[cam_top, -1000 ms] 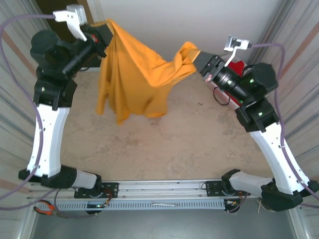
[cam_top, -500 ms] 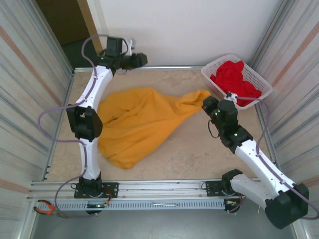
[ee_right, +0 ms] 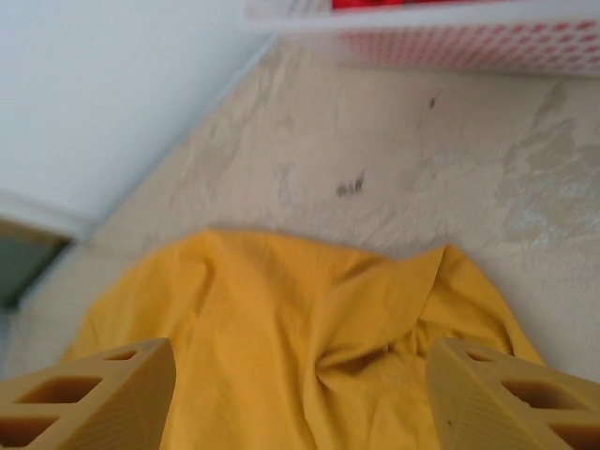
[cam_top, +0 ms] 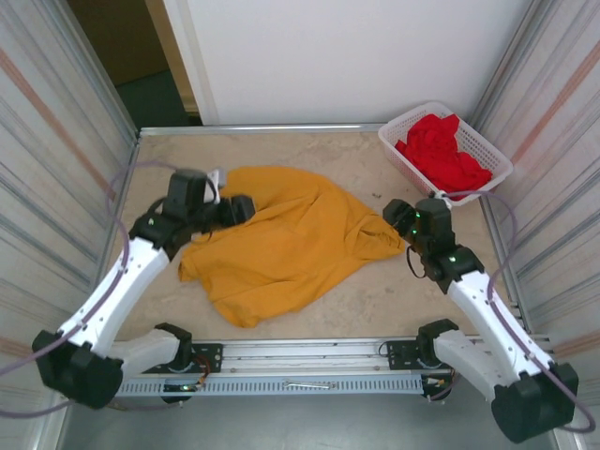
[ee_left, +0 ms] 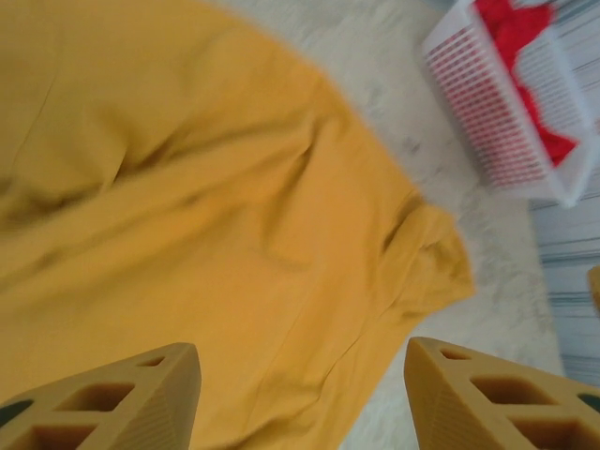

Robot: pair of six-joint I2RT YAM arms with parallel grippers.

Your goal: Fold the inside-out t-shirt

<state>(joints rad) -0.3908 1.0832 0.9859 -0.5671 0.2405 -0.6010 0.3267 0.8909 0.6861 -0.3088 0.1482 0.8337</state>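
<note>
Creases run all over the t-shirt [cam_top: 281, 246], a plain mustard-yellow garment lying in a loose, rumpled heap on the worktop [cam_top: 375, 295]. It sits left of centre. The cloth is soft and unpatterned. Its widest part lies in the middle, one rounded lobe sags toward the near edge, and a bunched, puckered corner reaches out to the right. I cannot tell the sleeves and neck apart in the crumple.

The left pincer [ee_left: 300, 349] hangs over the far left part of the t-shirt. It is released, with its tan fingers [ee_left: 122, 398] spread wide and nothing but slack cloth showing below the gap. The right pincer [ee_right: 300, 349] is at the t-shirt's right corner. It is also released, with its fingers [ee_right: 497, 398] well apart above the puckered cloth. Whether either one touches the fabric I cannot tell.

A white basket [cam_top: 491, 174] with perforated sides stands in the far right corner of the worktop, well apart from the t-shirt. A bright red garment [cam_top: 441, 150] is piled inside it. Between the basket and the t-shirt is bare, mottled beige surface. A white wall [cam_top: 347, 56] closes the far side, and ribbed panels [cam_top: 56, 141] run along the left and right. Near the arm bases, orange and dark cables lie on the metal rail at the near left.
</note>
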